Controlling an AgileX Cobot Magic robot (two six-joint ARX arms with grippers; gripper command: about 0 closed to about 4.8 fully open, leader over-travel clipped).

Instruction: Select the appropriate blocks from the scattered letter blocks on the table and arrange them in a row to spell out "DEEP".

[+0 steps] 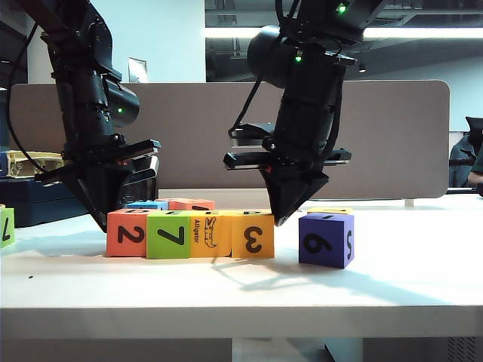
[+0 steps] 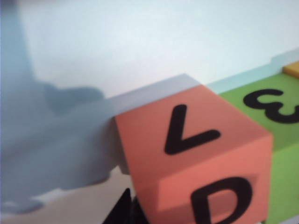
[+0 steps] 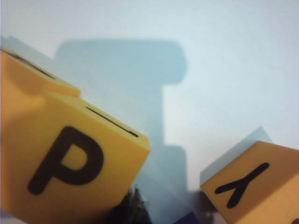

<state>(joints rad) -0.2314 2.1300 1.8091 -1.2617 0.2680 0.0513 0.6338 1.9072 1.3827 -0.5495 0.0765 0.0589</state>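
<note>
Four blocks stand touching in a row on the table [image 1: 226,298]: red-orange "2" [image 1: 126,234], green "7" [image 1: 169,235], yellow alligator block [image 1: 210,234] and yellow "3" [image 1: 253,235]. My left gripper [image 1: 103,222] is shut, its tip at the row's left end beside the red-orange block [image 2: 196,154], whose upper face shows "D". The green block [image 2: 275,116] adjoins it. My right gripper [image 1: 279,219] is shut too. Its tip [image 3: 135,203] sits at the row's right end, next to the yellow block [image 3: 70,158] showing "P". Neither gripper holds anything.
A purple "6" block [image 1: 326,240] stands right of the row, with a yellow block [image 1: 330,210] showing "Y" [image 3: 252,186] behind it. Blue [image 1: 147,204] and orange [image 1: 191,204] blocks lie behind the row. A green block [image 1: 6,225] sits at the far left.
</note>
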